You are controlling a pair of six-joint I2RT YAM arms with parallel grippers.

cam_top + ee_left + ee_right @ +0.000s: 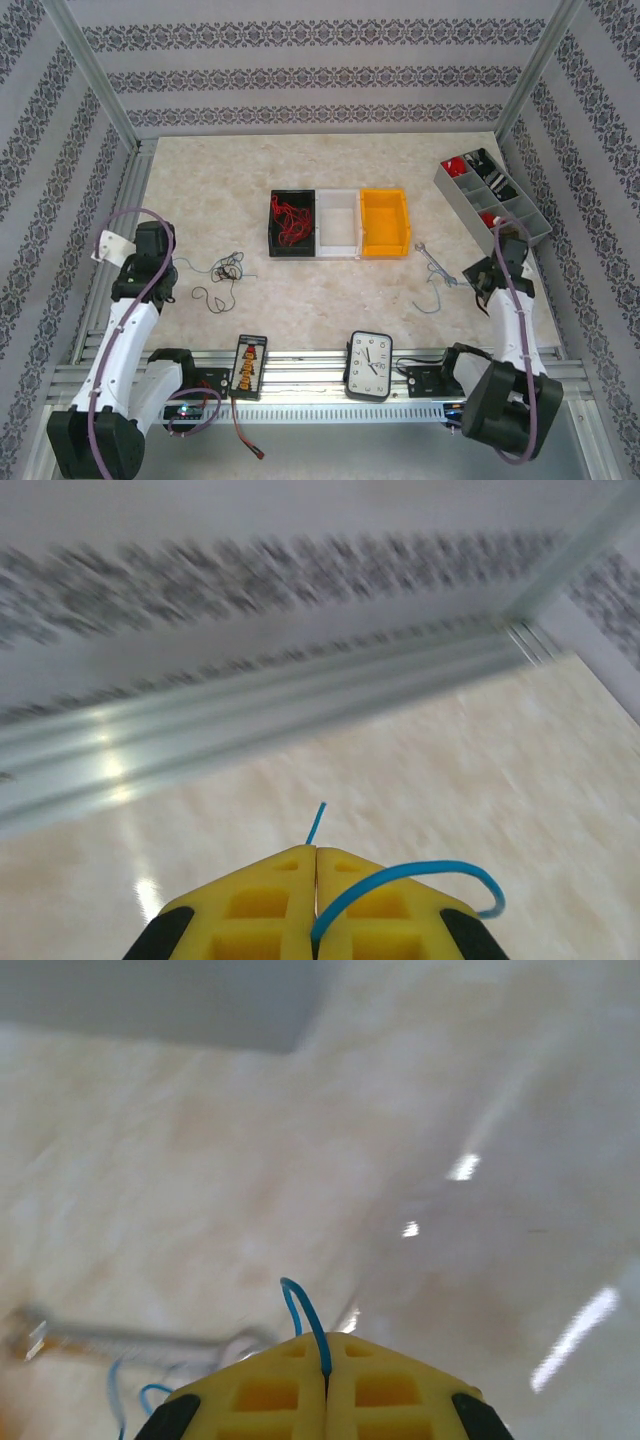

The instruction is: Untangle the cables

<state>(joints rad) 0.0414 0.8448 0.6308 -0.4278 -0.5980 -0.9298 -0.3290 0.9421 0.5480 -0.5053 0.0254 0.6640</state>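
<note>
A loose bunch of thin black cables (225, 272) lies on the table left of centre. My left gripper (168, 272) is just left of that bunch, and a blue cable (186, 263) runs from it toward the black strands. In the left wrist view the yellow fingers (270, 900) of the left gripper (316, 852) are shut on this blue cable (420, 875), whose short end pokes out past the tips. My right gripper (474, 283) is shut on another blue cable (431, 300) that curls down over the table; the right wrist view shows that gripper (328, 1345) pinching its loop (305, 1315).
Black bin (292, 222) with red wires, white bin (338, 222) and orange bin (385, 222) stand side by side mid-table. A grey divided organiser (490, 195) is at the back right. A wrench (435, 262) lies near the right gripper. A clock (370, 365) and a black device (248, 365) sit at the near edge.
</note>
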